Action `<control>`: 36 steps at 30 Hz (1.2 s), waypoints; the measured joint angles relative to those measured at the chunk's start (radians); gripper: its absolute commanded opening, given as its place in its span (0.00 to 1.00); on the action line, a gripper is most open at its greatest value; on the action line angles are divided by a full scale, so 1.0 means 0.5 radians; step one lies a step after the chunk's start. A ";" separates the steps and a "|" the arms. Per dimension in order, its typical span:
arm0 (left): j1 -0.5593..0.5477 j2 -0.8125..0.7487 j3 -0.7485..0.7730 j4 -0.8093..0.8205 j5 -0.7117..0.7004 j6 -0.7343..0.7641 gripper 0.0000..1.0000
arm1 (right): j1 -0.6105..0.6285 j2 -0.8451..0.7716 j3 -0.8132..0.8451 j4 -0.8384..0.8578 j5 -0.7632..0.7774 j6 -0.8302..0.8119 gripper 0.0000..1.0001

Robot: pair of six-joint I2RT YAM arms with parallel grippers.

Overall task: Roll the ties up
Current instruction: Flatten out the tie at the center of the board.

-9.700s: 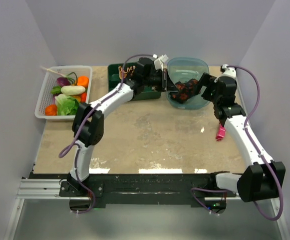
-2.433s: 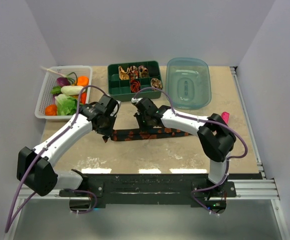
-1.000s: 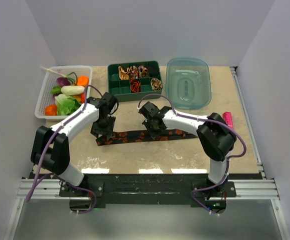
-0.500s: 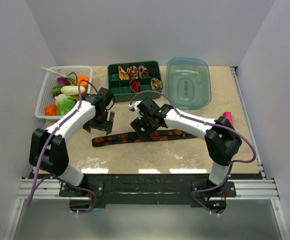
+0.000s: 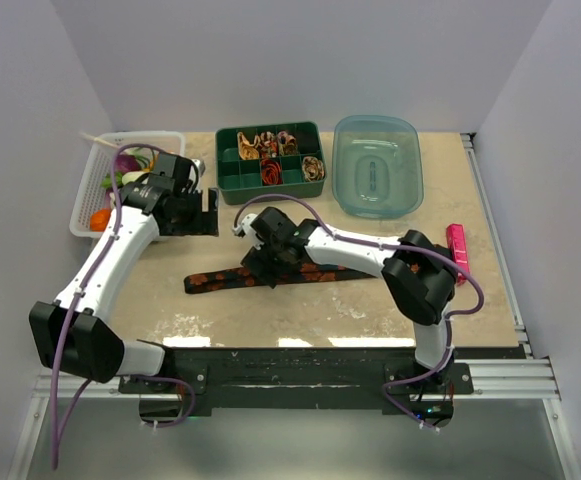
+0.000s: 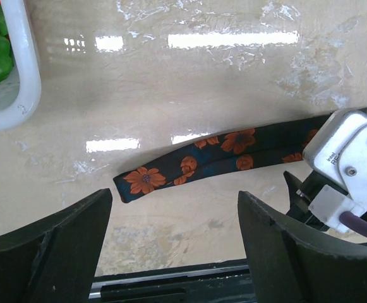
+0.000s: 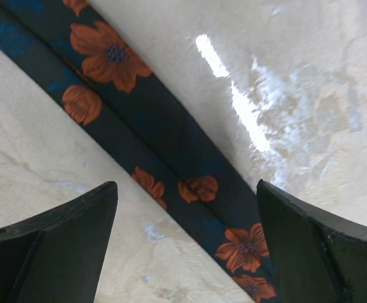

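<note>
The desk (image 5: 300, 305) is showing a glossy, mottled beige surface. The long tie (image 5: 215, 280) is lying flat and unrolled across the centre of the overhead view, slightly slanted. It is a narrow dark band of soft fabric with orange flowers and a lengthwise fold. At upper centre the green tray (image 5: 232, 185) is holding the finished ties (image 5: 270, 145) as small coils.

The left claw (image 5: 207, 212) is hanging released and empty at upper left, beside the white basket (image 5: 80, 215) and well apart from the tie. The right claw (image 7: 186, 189) is hovering released over the band, jaws spread either side, grasping nothing.

Judgement: rolling is not yet begun. One end needs pinching squarely and turning tightly with edges aligned, the other claw pinning the band, since the slick desk is likely letting fabric slide.
</note>
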 measured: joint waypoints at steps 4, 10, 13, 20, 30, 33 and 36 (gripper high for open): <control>0.000 0.003 -0.001 0.007 0.030 0.012 0.86 | -0.003 0.008 0.040 0.053 0.003 -0.071 0.98; 0.000 0.010 -0.003 0.027 0.053 0.035 0.86 | -0.003 0.140 0.124 0.070 -0.083 -0.176 0.99; 0.000 0.014 -0.014 0.040 0.059 0.043 0.86 | -0.003 0.180 0.124 0.060 -0.128 -0.216 0.99; 0.001 0.024 -0.035 0.053 0.067 0.044 0.85 | -0.002 0.214 0.143 0.047 -0.134 -0.269 0.99; 0.018 0.024 -0.057 0.059 0.067 0.045 0.86 | 0.027 0.227 0.150 0.044 -0.162 -0.278 0.97; 0.024 0.024 -0.058 0.060 0.067 0.045 0.86 | 0.040 0.220 0.136 0.053 -0.170 -0.278 0.96; 0.026 0.024 -0.057 0.060 0.067 0.045 0.86 | 0.043 0.201 0.111 0.051 -0.174 -0.278 0.95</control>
